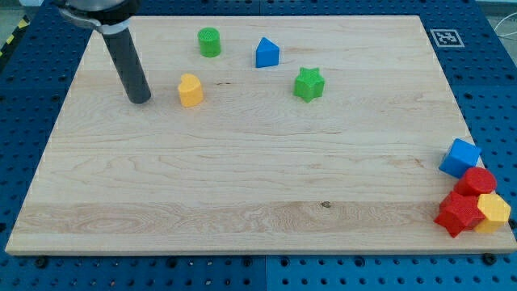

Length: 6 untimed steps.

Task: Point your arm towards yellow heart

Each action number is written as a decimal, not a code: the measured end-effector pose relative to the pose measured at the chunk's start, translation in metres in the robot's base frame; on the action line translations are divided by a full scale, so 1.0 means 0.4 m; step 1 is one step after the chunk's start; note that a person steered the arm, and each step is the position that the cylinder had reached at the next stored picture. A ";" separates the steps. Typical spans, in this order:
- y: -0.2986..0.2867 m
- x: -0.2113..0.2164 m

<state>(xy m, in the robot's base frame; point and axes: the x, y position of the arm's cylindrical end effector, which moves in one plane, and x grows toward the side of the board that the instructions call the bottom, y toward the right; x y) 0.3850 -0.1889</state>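
Observation:
The yellow heart lies on the wooden board in the upper left part of the view. My tip rests on the board just to the left of the yellow heart, with a small gap between them. The dark rod slants up toward the view's top left corner.
A green cylinder, a blue block with a pointed top and a green star lie along the top. At the lower right edge cluster a blue cube, a red block, a red star and a yellow block.

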 end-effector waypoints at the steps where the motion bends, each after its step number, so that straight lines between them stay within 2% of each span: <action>1: -0.006 -0.027; 6: 0.086 -0.040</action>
